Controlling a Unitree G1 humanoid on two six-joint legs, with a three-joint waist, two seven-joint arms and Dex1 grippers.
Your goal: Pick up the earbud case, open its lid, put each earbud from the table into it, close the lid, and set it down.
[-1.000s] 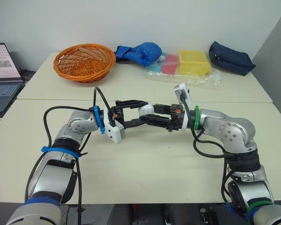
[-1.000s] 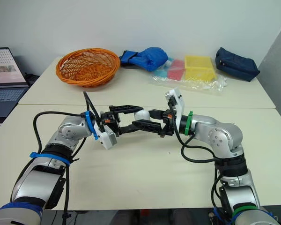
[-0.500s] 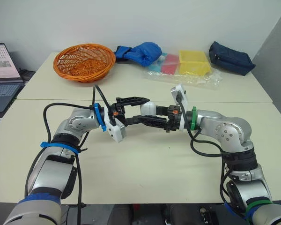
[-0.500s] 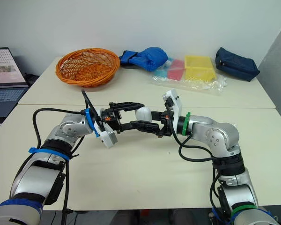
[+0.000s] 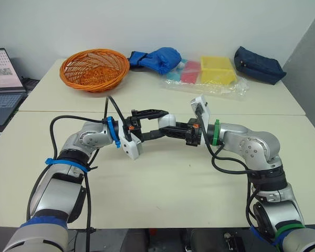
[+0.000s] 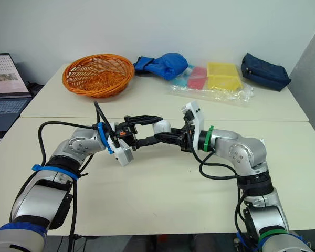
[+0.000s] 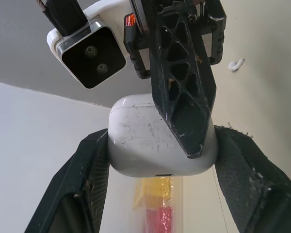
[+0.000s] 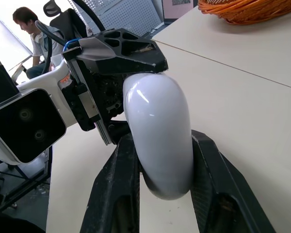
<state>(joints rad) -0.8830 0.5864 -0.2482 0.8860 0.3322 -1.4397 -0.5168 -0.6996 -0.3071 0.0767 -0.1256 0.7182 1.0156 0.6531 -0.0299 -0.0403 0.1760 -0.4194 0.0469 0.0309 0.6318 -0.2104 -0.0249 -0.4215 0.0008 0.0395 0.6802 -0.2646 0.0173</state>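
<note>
Mid-air over the near surface (image 5: 163,178), between the two arms: earbud case (image 7: 136,141), white, glossy, lightly scuffed. Gripped from two sides at once:
- clamped across its flanks by the left fingers (image 7: 89,170);
- clamped as well by the right fingers (image 8: 211,179), reaching in from the opposite direction, one of them lying across the case's face in the left wrist view.

No daylight between pads and shell on either side. A shared hold, tips overlapping.

Lid: thin seam visible near one end of the case in the left wrist view, no gap along it. Reads as closed.

Progress, as a judgement:
- pick-up done, case well off the surface;
- lid-opening not yet done, probably being set up with this double hold;
- loading of both earbuds, closing and setting down all left.

Small white fleck (image 7: 236,63) on the surface behind the case. Possibly an earbud, too small to tell.

Far side, well apart from the work: orange basket (image 5: 76,79), blue bag (image 5: 163,58), yellow packet (image 5: 218,69) in clear plastic, dark pouch (image 5: 258,64), and a laptop (image 5: 2,89) at the left edge. Seated person (image 8: 31,29) in the background of the right wrist view.

Handling guess: smooth rounded shell, likely slippery, so liable to twist once one side lets go or levers at the lid.
</note>
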